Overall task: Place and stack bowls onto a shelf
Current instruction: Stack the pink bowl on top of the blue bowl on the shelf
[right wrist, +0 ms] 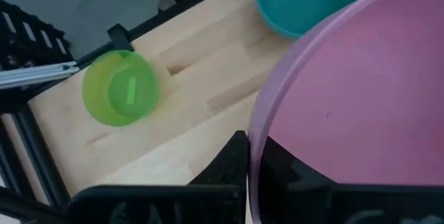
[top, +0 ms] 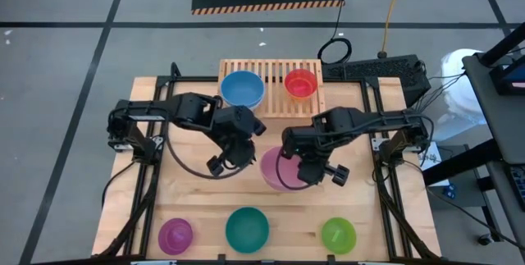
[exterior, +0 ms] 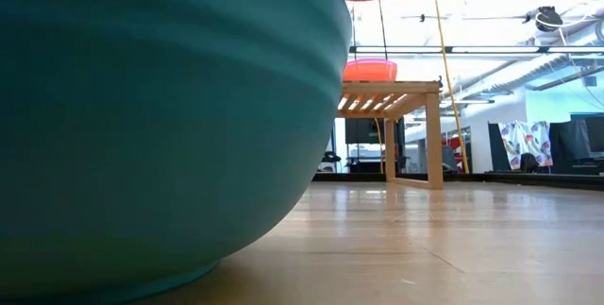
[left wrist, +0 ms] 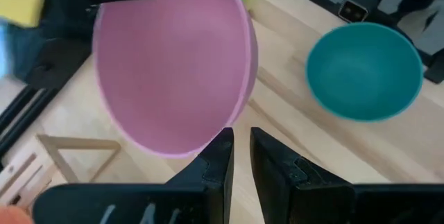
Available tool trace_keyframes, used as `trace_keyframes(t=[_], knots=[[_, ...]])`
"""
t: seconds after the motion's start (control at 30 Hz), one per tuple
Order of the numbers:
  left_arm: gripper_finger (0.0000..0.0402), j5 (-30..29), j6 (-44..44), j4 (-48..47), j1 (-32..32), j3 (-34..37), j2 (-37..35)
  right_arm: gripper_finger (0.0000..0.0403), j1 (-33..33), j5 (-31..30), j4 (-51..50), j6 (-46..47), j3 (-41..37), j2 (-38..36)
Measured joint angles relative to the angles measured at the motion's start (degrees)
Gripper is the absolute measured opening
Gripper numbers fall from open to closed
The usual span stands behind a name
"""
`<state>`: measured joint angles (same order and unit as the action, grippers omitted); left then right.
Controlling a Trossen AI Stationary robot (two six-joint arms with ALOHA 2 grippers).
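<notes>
A pink bowl (top: pixel 275 171) hangs tilted over the table's middle, its hollow facing the left wrist camera (left wrist: pixel 173 64). My right gripper (top: pixel 301 166) is shut on its rim. My left gripper (left wrist: pixel 241 148) stands right at the opposite rim with only a narrow gap between its fingers, and no rim sits in that gap. The shelf (top: pixel 271 109) stands at the far edge, with a blue bowl (top: pixel 242 89) and a red bowl (top: pixel 300 83) on its slats. Purple (top: pixel 175 234), teal (top: pixel 247 228) and green (top: pixel 338 234) bowls rest on the table near its near edge. No white or yellow bowl shows. My right gripper pinches the pink bowl's rim (right wrist: pixel 254 141) with one finger (right wrist: pixel 232 158) outside the wall and the other inside the hollow. The bowl is lifted clear of the table and tilted. My left gripper has one fingertip (left wrist: pixel 223 141) at the bowl's rim (left wrist: pixel 208 141); whether it touches, I cannot tell.
Black arm frames run along the table's left and right sides (top: pixel 139 175). Bare wood lies between the arms and the row of three bowls near the near edge. In the low view the teal bowl (exterior: pixel 142 126) fills the left half, and the shelf (exterior: pixel 392 93) stands beyond it.
</notes>
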<state>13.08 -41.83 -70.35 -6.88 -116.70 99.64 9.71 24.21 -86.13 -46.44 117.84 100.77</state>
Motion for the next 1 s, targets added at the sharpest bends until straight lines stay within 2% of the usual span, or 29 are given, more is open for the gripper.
trace_keyframes(t=[0.6,1.0], knots=[[0.0056,0.81,-8.92,2.08,-0.87,0.09,1.54,0.0,0.18,-0.04,0.43,-1.44,0.0,0.0],[0.0056,3.59,-8.43,2.65,-0.87,0.09,1.54,0.0,0.16,-0.04,0.59,-1.35,0.0,0.0]])
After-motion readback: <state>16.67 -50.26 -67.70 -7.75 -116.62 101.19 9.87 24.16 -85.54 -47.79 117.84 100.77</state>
